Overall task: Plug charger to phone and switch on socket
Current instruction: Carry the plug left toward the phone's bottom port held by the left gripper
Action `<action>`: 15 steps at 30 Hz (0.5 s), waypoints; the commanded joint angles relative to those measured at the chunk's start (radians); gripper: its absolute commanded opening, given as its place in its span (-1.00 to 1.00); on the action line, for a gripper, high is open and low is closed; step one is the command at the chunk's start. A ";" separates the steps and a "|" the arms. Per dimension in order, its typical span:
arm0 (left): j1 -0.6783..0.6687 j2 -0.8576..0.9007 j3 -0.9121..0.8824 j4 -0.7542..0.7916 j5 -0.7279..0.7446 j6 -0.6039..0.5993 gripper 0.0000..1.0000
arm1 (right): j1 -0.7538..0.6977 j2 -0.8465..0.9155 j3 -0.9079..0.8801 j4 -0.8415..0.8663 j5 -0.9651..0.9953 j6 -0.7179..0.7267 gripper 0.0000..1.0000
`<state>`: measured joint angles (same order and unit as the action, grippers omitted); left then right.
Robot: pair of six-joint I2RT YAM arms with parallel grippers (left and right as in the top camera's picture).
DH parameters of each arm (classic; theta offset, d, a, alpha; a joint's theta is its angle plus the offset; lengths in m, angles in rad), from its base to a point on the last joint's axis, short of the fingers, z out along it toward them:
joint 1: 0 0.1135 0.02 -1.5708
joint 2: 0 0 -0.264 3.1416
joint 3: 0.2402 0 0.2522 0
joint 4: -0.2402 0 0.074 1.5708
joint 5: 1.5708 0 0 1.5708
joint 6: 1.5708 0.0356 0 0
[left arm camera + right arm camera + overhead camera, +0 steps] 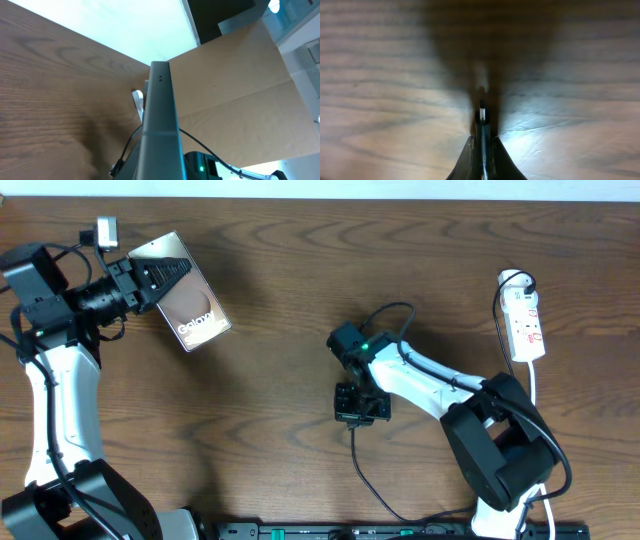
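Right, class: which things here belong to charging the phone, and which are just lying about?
Belongs to the job:
phone, held by left gripper
charger, tip held by right gripper
socket

Just lying about:
cardboard sheet
black rail

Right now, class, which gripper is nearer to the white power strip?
Right. The right gripper is mid-table, holding the charger, some way short of the power strip. The left gripper is at the far opposite side, holding the phone.
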<state>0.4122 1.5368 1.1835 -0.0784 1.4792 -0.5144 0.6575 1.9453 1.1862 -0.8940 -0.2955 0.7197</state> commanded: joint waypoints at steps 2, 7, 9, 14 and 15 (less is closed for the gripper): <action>0.000 -0.005 0.000 0.004 0.021 0.021 -0.85 | 0.006 0.037 -0.039 0.032 -0.008 0.005 -0.98; 0.000 -0.005 0.000 0.004 0.021 0.021 -0.85 | -0.018 0.035 0.008 0.075 -0.037 -0.063 -0.98; 0.000 -0.005 0.000 0.005 0.020 0.021 -0.85 | -0.031 0.035 0.036 0.110 -0.108 -0.138 -0.98; 0.000 -0.005 0.000 0.005 0.020 0.025 -0.85 | -0.056 0.035 0.095 0.315 -0.487 -0.377 -0.98; 0.000 -0.005 0.000 0.005 0.020 0.025 -0.85 | -0.059 0.035 0.098 0.368 -0.560 -0.405 -0.98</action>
<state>0.4122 1.5368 1.1835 -0.0784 1.4788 -0.5133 0.6090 1.9766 1.2419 -0.5922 -0.5697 0.4911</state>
